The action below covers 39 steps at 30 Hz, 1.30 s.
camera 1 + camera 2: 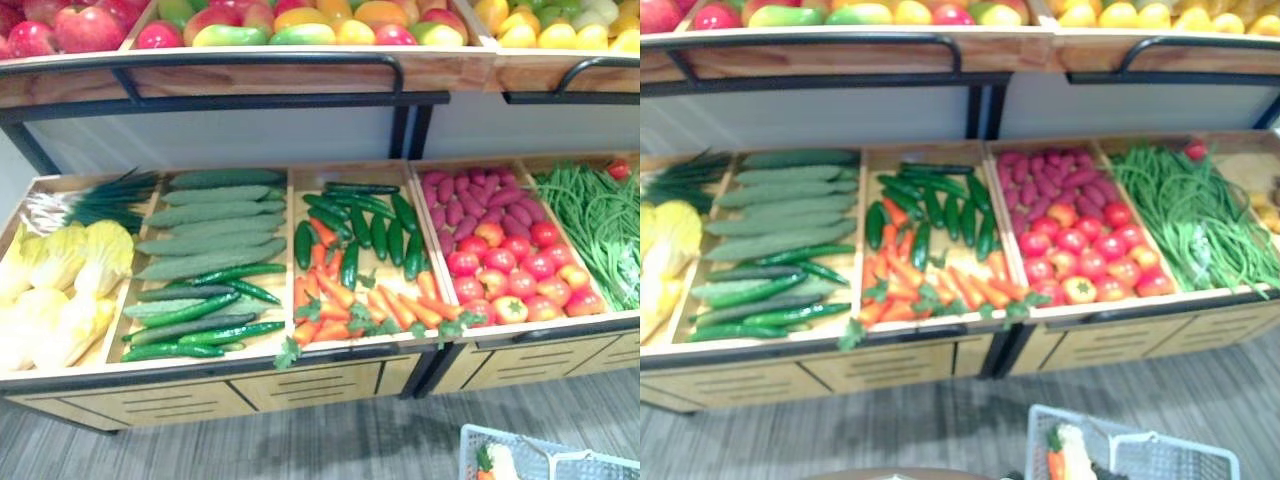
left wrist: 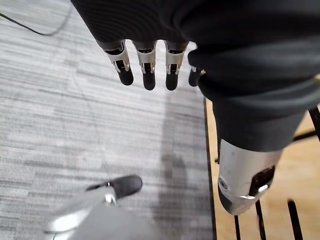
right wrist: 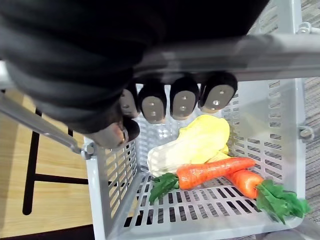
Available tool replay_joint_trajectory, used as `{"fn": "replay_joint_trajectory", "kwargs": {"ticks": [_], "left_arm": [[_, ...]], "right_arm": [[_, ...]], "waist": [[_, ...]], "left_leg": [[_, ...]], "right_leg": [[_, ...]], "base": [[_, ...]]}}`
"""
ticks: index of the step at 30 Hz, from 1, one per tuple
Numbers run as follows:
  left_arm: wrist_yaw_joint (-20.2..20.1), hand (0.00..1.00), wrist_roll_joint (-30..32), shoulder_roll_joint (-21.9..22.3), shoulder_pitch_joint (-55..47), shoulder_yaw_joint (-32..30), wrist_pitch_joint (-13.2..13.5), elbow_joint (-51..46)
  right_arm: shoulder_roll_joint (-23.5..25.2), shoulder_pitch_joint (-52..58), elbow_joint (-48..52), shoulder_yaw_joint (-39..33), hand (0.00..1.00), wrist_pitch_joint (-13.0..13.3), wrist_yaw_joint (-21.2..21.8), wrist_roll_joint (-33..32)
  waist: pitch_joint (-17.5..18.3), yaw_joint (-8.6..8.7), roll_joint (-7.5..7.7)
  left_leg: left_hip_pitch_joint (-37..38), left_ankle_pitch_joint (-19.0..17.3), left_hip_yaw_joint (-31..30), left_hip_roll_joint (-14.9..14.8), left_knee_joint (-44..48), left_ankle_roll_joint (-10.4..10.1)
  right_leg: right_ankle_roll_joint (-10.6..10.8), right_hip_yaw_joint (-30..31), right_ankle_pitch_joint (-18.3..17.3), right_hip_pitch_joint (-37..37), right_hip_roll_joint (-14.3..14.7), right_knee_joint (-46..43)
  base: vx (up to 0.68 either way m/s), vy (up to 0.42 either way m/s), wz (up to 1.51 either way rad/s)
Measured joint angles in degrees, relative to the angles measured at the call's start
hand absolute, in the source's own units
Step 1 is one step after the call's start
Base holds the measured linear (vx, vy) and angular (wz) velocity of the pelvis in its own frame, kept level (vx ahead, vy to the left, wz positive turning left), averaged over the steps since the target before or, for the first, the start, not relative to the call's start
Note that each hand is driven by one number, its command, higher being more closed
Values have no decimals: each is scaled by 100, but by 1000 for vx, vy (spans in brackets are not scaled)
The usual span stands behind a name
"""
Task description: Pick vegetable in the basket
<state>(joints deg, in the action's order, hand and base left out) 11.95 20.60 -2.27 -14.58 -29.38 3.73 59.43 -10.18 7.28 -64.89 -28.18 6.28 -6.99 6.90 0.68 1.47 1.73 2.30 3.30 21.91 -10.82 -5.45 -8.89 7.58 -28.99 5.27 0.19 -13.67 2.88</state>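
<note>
A grey plastic basket (image 3: 110, 175) hangs from my right hand (image 3: 170, 100), whose fingers are curled round the basket's handle (image 3: 260, 57). Inside lie a pale yellow cabbage (image 3: 195, 145) and two carrots (image 3: 210, 171) with green tops. The same basket (image 1: 1170, 445) shows at the lower right edge of the eye views, on the floor side of the stand. My left hand (image 2: 148, 62) hangs over the grey floor beside the stand's wooden front (image 2: 300, 190), its fingers straight and holding nothing.
A wooden display stand holds yellow cabbages (image 1: 60, 290), cucumbers (image 1: 205, 235), carrots (image 1: 350, 305), tomatoes (image 1: 515, 275), purple tubers (image 1: 480, 195) and green beans (image 1: 595, 220). A shelf of fruit (image 1: 300, 25) runs above, behind a black rail.
</note>
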Motion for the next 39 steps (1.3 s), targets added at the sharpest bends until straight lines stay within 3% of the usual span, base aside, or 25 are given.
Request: {"fn": "replay_joint_trajectory", "kwargs": {"ticks": [12, 14, 17, 19, 20, 21, 22, 23, 24, 26, 28, 30, 31, 32, 33, 34, 36, 39], "left_arm": [[-105, 0, 88, -129, 80, 679, 4, 90], [-134, 0, 93, -232, 208, 972, 5, 138], [-207, 0, 91, -477, 371, 1397, 21, 151], [-203, 0, 92, -691, 582, 1448, 74, 141], [-204, 0, 93, -708, 607, 1444, 75, 141], [-208, 0, 95, -694, 608, 1448, 88, 144], [-205, 0, 97, -658, 615, 1439, 119, 135], [-210, 0, 101, -664, 605, 1449, 123, 103], [-212, 0, 102, -673, 582, 1452, 115, 103], [-212, 0, 101, -686, 526, 1493, 112, 109], [-212, 0, 95, -697, 534, 1481, 109, 111], [-217, 0, 93, -572, 612, 1368, 113, 217], [-217, 0, 93, -543, 645, 1370, 117, 213], [-209, 0, 93, -455, 675, 1369, 134, 215], [-207, 0, 93, -436, 847, 1377, 129, 224], [-198, 0, 104, -445, 936, 1376, 115, 216], [-161, 0, 95, -447, 920, 1371, 115, 230], [-149, 0, 95, -361, 991, 1388, 122, 220]], "right_arm": [[0, -9, -106, -12, 100, -54, -2, -3], [1, -22, -18, -88, 100, -47, -1, -8], [119, -28, 161, -105, 100, -23, -11, -9], [351, -70, 330, 43, 100, -11, -14, -10], [382, -86, 373, 119, 100, -2, -13, -11], [399, -189, 394, 269, 100, 22, -10, -9], [405, -300, 393, 337, 100, 15, -10, -4], [326, -348, 390, 410, 100, 16, 1, -1], [293, -363, 360, 423, 100, 17, -7, 0], [214, -431, 307, 504, 100, 3, -8, 5], [186, -545, 175, 598, 100, 1, -8, 107], [131, -655, 127, 625, 100, 6, -12, 198], [131, -711, 128, 625, 100, 6, -13, 204], [118, -767, 146, 620, 100, 4, -4, 203], [90, -748, 134, 602, 100, -26, -32, 197], [55, -635, 124, 609, 100, -37, -44, 173], [74, -564, 138, 753, 100, -59, -50, 169], [119, -412, 123, 920, 100, -67, -11, 184]], "waist": [[-42, -5, 6], [-234, 13, 62], [-392, 26, 230], [-602, 45, 418], [-624, 45, 402], [-689, -6, 209], [-761, -7, 185], [-818, 100, 196], [-823, 107, 227], [-828, 91, 247], [-855, 76, 306], [-873, -5, 182], [-826, -34, 93], [-825, -29, 74], [-861, 43, 119], [-939, 83, 88], [-884, 135, -115], [-912, 175, -172]], "left_leg": [[316, -127, 465, -39, 1, -78], [497, -241, 646, 4, 2, -65], [507, -297, 913, 124, -31, -18], [628, -314, 1295, 140, 5, 23], [627, -309, 1430, 112, 17, 54], [574, -303, 1783, -122, 96, 241], [578, -316, 2018, -193, 135, 262], [602, -322, 2295, -242, 260, 262], [633, -341, 2473, -267, 379, 270], [627, -393, 2902, -384, 650, 328], [663, -480, 3371, -577, 1048, 264], [664, -691, 3745, -828, 1230, 208], [666, -671, 3745, -847, 1114, 187], [629, -626, 3828, -905, 1179, 163], [581, -675, 4026, -1014, 1566, 69], [577, -815, 4024, -1275, 1972, -46], [600, -832, 4020, -1718, 2200, -13], [591, -759, 4009, -2127, 2891, 66]], "right_leg": [[-6, 459, -4, -85, 48, -102], [32, 657, -215, -298, -115, -751], [51, 1016, -178, -710, -263, -1204], [-122, 1029, 263, -839, -157, -1081], [-285, 978, 509, -903, -77, -959], [-541, 787, 1270, -879, 179, -340], [-784, 449, 1039, -920, 175, -579], [-1117, -666, -265, -1059, -233, -2290], [-1060, -1117, -679, -1020, -482, -2991], [-1163, -1704, -1014, -854, -836, -3587], [-1106, -1868, -1061, -836, -902, -3564], [-1131, -1519, -1061, -884, 4, -2519], [-976, -1301, -1060, -848, 266, -2066], [-919, -1164, -1383, -851, 350, -1963], [-1003, -1299, -1738, -1106, 30, -2559], [-959, -1243, -1811, -1076, 266, -2492], [-950, -1099, -1756, -931, 844, -1996], [-981, -930, -1760, -736, 1168, -1747]], "base": [[6, -8, -19], [-19, 24, -36], [-99, 42, -54], [-134, 26, -78], [-155, 0, -107], [-103, -15, -109], [-162, -18, -134], [-80, 8, -104], [-81, 2, -97], [-7, -78, -110], [12, -197, -140], [-41, -256, -160], [-100, -224, -138], [-55, -202, -96], [-34, -263, -79], [-7, -235, -51], [-11, -246, -58], [57, -167, -43]]}}
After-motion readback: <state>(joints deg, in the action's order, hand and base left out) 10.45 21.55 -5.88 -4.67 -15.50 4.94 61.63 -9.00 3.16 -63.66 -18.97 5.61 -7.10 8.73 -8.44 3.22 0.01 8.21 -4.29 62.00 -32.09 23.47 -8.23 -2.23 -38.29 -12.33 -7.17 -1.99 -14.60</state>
